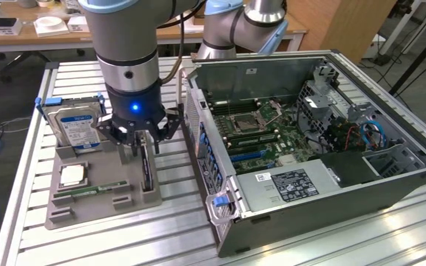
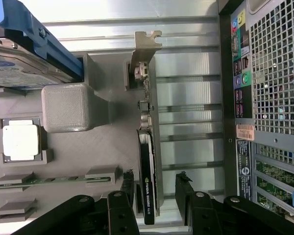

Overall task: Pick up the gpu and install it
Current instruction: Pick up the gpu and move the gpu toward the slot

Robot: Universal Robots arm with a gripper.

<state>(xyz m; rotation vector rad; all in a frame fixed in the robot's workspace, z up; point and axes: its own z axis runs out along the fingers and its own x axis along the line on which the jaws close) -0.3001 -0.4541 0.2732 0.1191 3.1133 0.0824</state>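
Holds the hand [image 1: 145, 145] low over the grey holder [image 1: 102, 208] on the counter [image 1: 124, 238], spread wide and gripping nothing. Straddles the gpu [image 1: 147, 174] with one of the fingers [image 2: 121, 209] on each side of the card, toward the end far from the metal bracket [image 2: 146, 44]. Comes close to the flat faces in the wrist view, with contact not clear enough to tell.

Finds the gpu standing on its long edge in a narrow slot of the holder, thin edge turned up, black face turned sideways. Probably stores the card upright like this to offer two flat sides to the fingers and to leave free room on both sides. Sets the jaws across the thin direction of the card, apparently for a pinch on the faces and not on the edges.

Shares the holder with other parts: a silver hard drive [image 1: 76, 124] with a blue label, a square processor chip [image 1: 72, 175] lying flat in a recess, a green RAM stick [image 1: 95, 191] on edge between small blocks. Gives each part a separate seat, apart from the gpu, likely to prevent a wrong grasp.

Places the computer case [image 1: 331, 216] just beside the holder, at the exterior view's right, on its side with the cover off and the motherboard [image 1: 261, 138] facing up, presumably for access from above. Judges the task at an early stage: card not lifted, nothing installed.
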